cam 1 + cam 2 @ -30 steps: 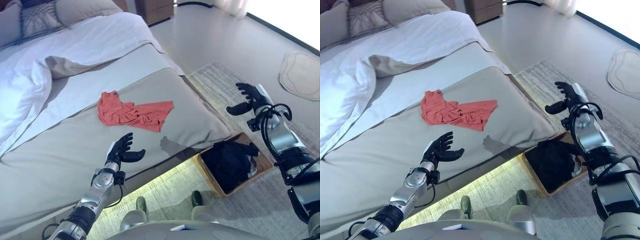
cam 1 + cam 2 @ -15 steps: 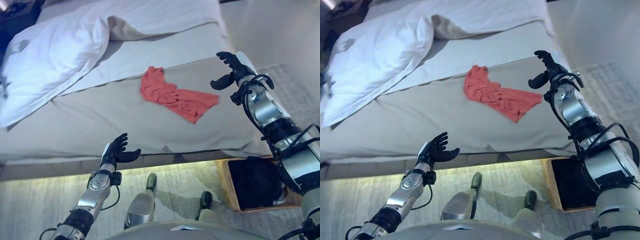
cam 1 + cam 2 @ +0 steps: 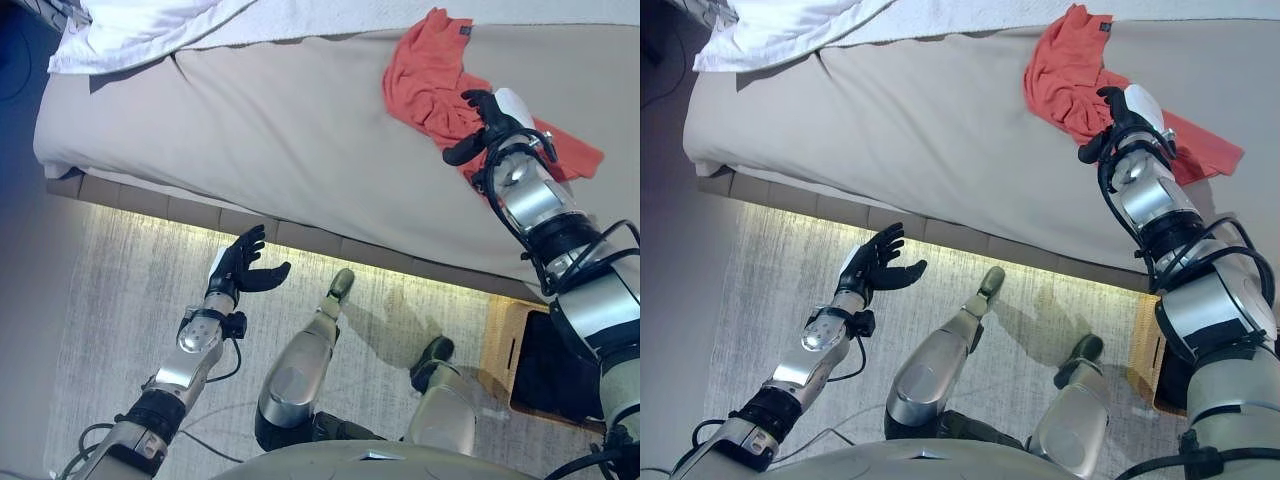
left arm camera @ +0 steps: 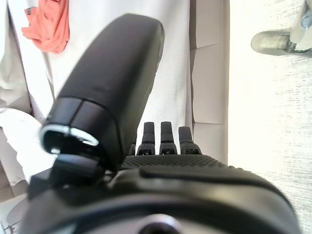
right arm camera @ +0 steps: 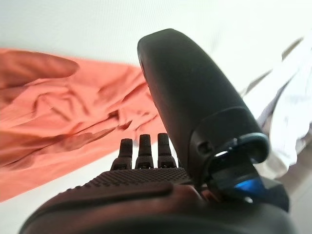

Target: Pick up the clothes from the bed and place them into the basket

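Left eye view shows you the right hand (image 3: 487,118) with fingers spread above the crumpled orange garment (image 3: 432,80) on the bed (image 3: 250,130); basket (image 3: 510,352) sits on the floor. Left wrist view: your left hand (image 4: 161,165) has straight fingers, holding nothing.

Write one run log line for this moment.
right hand: open, over orange garment on bed | left hand: open, idle | basket: floor

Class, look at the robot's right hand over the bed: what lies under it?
Under the right hand lies the crumpled orange garment, spread on the grey bed cover. The hand and arm hide the cloth's middle, but the open fingers do not touch it.
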### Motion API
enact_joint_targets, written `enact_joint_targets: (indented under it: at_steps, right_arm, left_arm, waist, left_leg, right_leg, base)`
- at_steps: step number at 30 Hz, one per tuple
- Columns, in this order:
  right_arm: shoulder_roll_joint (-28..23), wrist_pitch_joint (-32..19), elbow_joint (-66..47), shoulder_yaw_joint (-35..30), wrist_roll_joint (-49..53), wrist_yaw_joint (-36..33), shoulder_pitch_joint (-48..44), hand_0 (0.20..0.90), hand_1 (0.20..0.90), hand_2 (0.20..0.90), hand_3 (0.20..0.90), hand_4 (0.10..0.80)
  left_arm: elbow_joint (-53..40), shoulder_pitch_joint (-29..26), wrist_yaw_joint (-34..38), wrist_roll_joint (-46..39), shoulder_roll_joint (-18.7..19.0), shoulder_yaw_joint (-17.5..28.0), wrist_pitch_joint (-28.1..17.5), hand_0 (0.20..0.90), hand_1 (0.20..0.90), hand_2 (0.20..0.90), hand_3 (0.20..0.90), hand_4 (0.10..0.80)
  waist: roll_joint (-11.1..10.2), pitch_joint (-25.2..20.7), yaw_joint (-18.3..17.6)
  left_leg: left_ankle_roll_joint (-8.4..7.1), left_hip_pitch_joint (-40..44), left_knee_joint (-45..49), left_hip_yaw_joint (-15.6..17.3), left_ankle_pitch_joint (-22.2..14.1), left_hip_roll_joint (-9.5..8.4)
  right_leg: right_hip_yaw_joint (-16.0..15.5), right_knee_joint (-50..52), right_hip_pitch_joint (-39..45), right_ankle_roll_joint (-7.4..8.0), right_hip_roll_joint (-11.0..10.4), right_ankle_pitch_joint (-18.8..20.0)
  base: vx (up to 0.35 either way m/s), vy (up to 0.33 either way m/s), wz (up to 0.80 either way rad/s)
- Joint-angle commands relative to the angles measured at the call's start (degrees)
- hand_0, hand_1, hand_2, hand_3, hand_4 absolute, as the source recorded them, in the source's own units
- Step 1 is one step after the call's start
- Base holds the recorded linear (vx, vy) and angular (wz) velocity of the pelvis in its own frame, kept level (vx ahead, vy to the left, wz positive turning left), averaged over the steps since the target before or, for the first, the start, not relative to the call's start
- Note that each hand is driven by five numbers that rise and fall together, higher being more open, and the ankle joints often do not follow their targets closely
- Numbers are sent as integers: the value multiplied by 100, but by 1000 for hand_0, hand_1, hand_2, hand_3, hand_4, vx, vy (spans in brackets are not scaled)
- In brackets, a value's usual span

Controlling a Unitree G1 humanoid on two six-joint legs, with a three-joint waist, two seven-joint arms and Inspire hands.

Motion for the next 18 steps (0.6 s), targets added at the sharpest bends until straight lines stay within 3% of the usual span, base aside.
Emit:
enact_joint_targets:
  at_steps: [1,9,11,12,13,15,18]
  right_arm:
    - [-305,-9,-181,447,-359,-412,-1200,900,900,900,900,800]
    - [-365,193,295,660,-279,-433,-1510,900,900,900,900,800]
    - [-398,237,334,706,-242,-445,-1555,601,601,601,551,451]
    - [-412,239,355,698,-220,-467,-1569,521,521,521,458,358]
    - [-423,273,365,665,-271,-502,-1558,352,352,352,260,160]
    - [-435,309,408,680,-302,-491,-1604,300,300,300,200,100]
    - [-526,443,556,765,-444,-395,-1734,300,300,300,200,100]
  left_arm:
    - [-727,80,167,-118,381,-16,-584,900,900,900,900,800]
    - [-1031,257,206,-161,532,-2,-654,900,900,900,900,800]
    - [-1054,286,195,-177,564,2,-681,900,900,900,900,800]
    - [-1087,307,182,-183,582,13,-682,900,900,900,900,800]
    - [-1146,335,169,-175,596,34,-672,900,900,900,900,800]
    - [-1153,334,172,-185,611,29,-683,900,900,900,900,800]
    - [-1181,342,177,-221,646,36,-697,900,900,900,900,800]
  waist:
    - [-136,-129,38]
    - [-47,-129,166]
    - [-44,-129,177]
    - [-41,-129,179]
    - [-39,-129,183]
    - [-40,-129,186]
    - [-34,-129,185]
  left_leg:
    - [267,-334,736,-189,-724,108]
    - [375,-969,1103,-223,-789,5]
    - [390,-1024,1170,-221,-809,3]
    - [396,-1041,1194,-215,-823,5]
    - [404,-1066,1232,-211,-841,3]
    - [408,-1092,1272,-196,-851,4]
    - [421,-1143,1339,-160,-872,1]
  right_leg:
    - [53,422,-261,-398,59,38]
    - [73,783,-857,-460,92,-22]
    - [68,839,-906,-470,96,-36]
    - [72,867,-931,-474,102,-42]
    - [77,908,-958,-480,109,-55]
    - [80,942,-978,-485,116,-67]
    - [93,1008,-1033,-498,129,-91]
  base:
    - [-52,5,5]
    - [-41,8,4]
    - [0,0,0]
    - [0,0,0]
    - [0,0,0]
    - [-8,-1,-2]
    - [-21,7,-5]
